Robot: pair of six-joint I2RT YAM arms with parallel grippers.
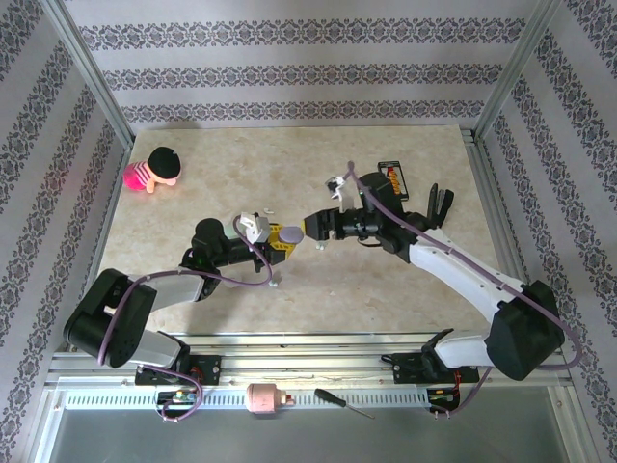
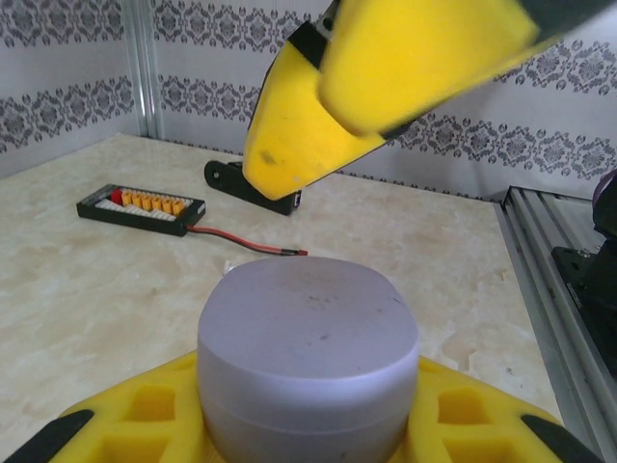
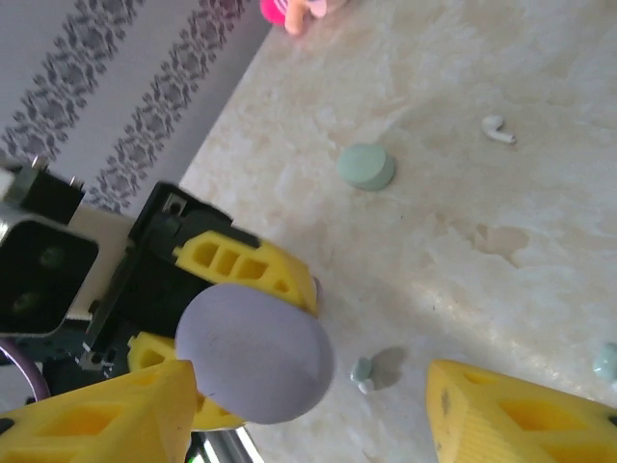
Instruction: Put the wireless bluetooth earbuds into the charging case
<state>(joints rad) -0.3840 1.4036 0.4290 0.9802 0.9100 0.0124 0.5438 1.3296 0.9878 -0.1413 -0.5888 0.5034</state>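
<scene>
Far left on the pale, stone-patterned table (image 1: 193, 198), a pink doll (image 1: 152, 172) with a black cap. Left of centre, the left gripper (image 1: 281, 241), narrowed onto a lavender charging case (image 1: 288, 234) and pinching it between yellow fingers (image 3: 253, 272). Facing it from the right, the right gripper (image 1: 310, 230), spread wide and holding nothing, with one yellow finger hanging just above the case, a gap visible between them. Farther right, near the back of the table, a black board (image 1: 393, 178) with a row of orange connectors and a red-and-black lead; any print on it too small to read. Seen from the right wrist, a pale green earbud (image 3: 364, 371) on the tabletop in the gap between the open fingers, just beside the held case. Farther out, a white earbud (image 3: 497, 129) near a pale green case (image 3: 366, 166), both well apart from either gripper.
</scene>
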